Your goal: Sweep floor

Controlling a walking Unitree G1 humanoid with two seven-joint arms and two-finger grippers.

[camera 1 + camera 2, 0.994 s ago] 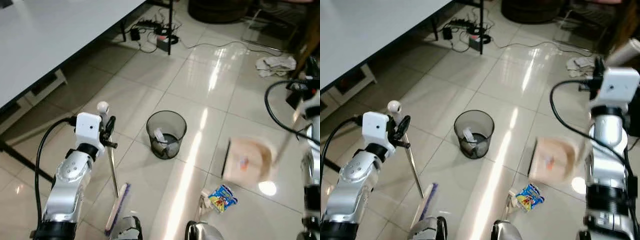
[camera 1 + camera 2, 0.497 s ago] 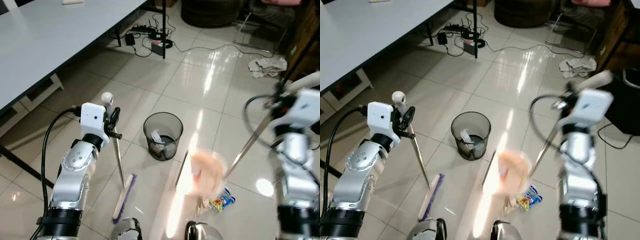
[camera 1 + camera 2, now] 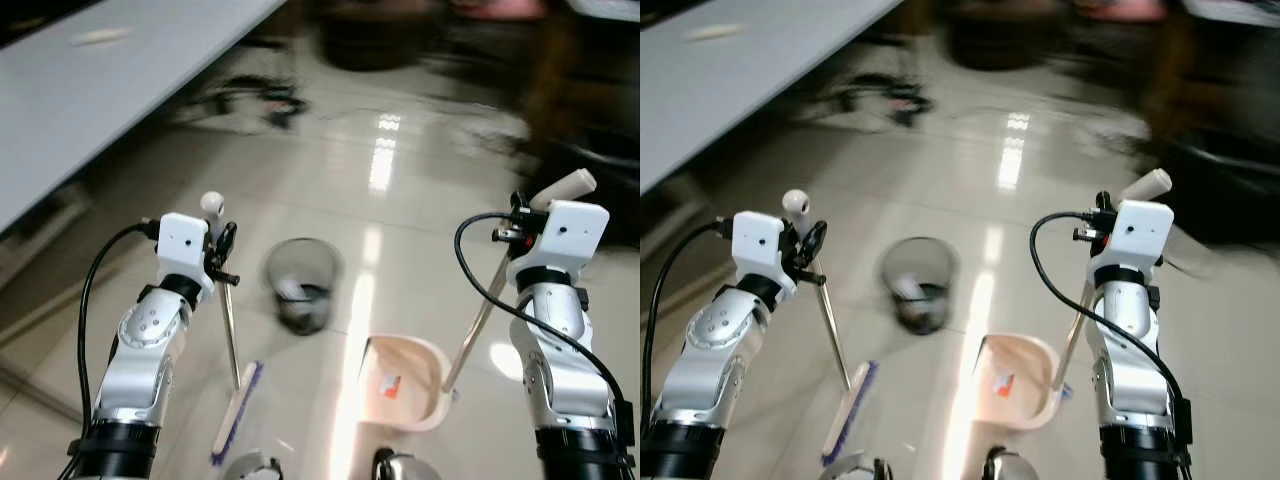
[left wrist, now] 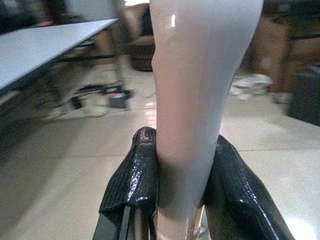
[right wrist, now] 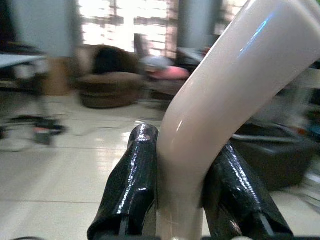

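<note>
Both grippers are clamped: the left gripper (image 3: pixel 222 252) grips the broom handle (image 3: pixel 229 325) near its top, and the right gripper (image 3: pixel 520 215) squeezes the dustpan handle (image 3: pixel 480 318) below its bent grip. Open glossy tile floor (image 3: pixel 420 200) spreads ahead, bounded on the left by a long grey table (image 3: pixel 90 90). Both silver arms rise with bent elbows, wrists high. A blurred mesh bin (image 3: pixel 303 283) stands between them. Nearer, the beige dustpan (image 3: pixel 400 385) hovers just above the tiles holding a small scrap, well apart from the broom head (image 3: pixel 238 415).
</note>
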